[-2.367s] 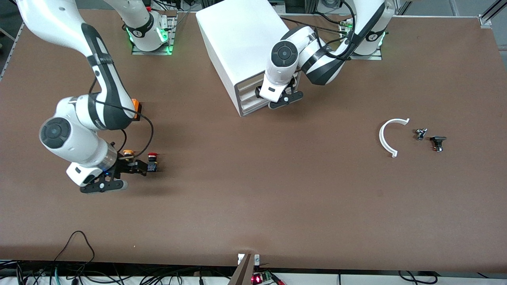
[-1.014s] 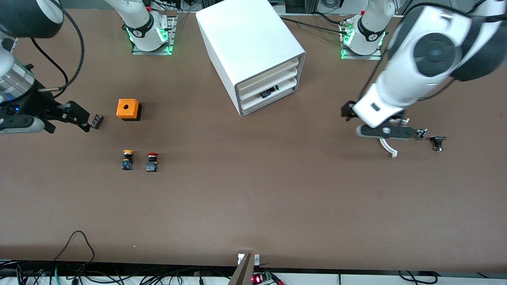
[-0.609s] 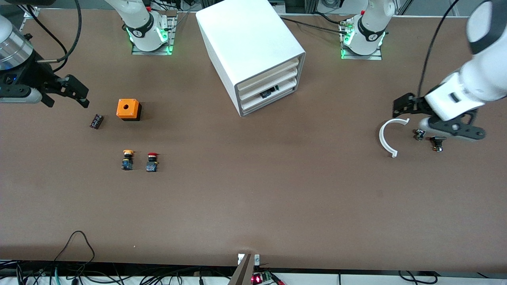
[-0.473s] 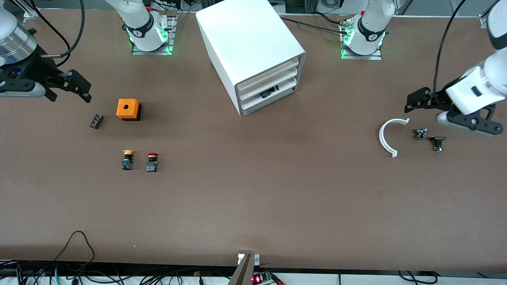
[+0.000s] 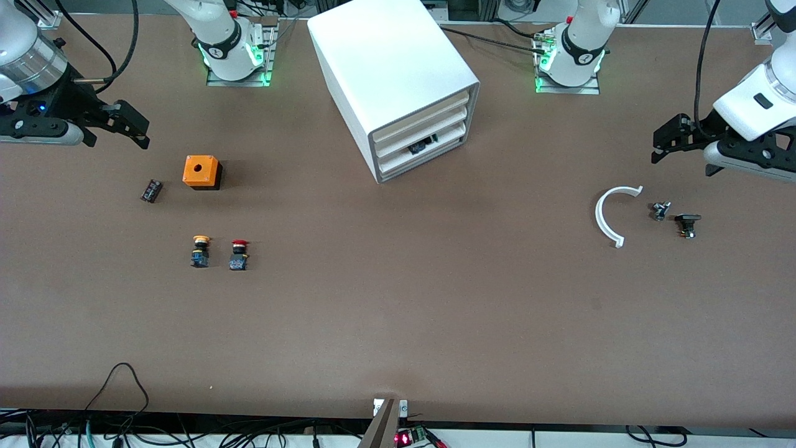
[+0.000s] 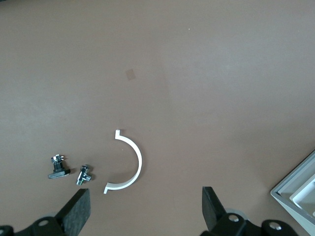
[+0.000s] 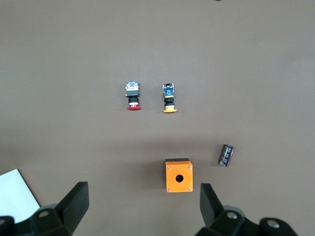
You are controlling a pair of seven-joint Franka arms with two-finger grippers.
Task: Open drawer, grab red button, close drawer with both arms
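Observation:
The red-capped button (image 5: 238,255) (image 7: 133,96) lies on the table, nearer the front camera than the orange box, with nothing touching it. The drawer (image 5: 444,127) sits pushed in, second in the white cabinet (image 5: 385,56). My right gripper (image 5: 127,127) (image 7: 142,206) hangs open and empty over the table at the right arm's end, apart from the button. Over the table at the left arm's end, beside the white arc, my left gripper (image 5: 684,152) (image 6: 145,214) is open and empty.
An orange-yellow capped button (image 5: 200,251) (image 7: 169,98) lies beside the red one. An orange box with a hole (image 5: 201,172) (image 7: 179,176) and a small black cylinder (image 5: 151,190) lie near the right gripper. A white arc (image 5: 609,214) (image 6: 129,162) and two small metal parts (image 5: 660,210) (image 5: 687,224) lie by the left gripper.
The right gripper left the red button's side and rose away toward its end of the table. The left gripper left the cabinet front and swung out past the white arc.

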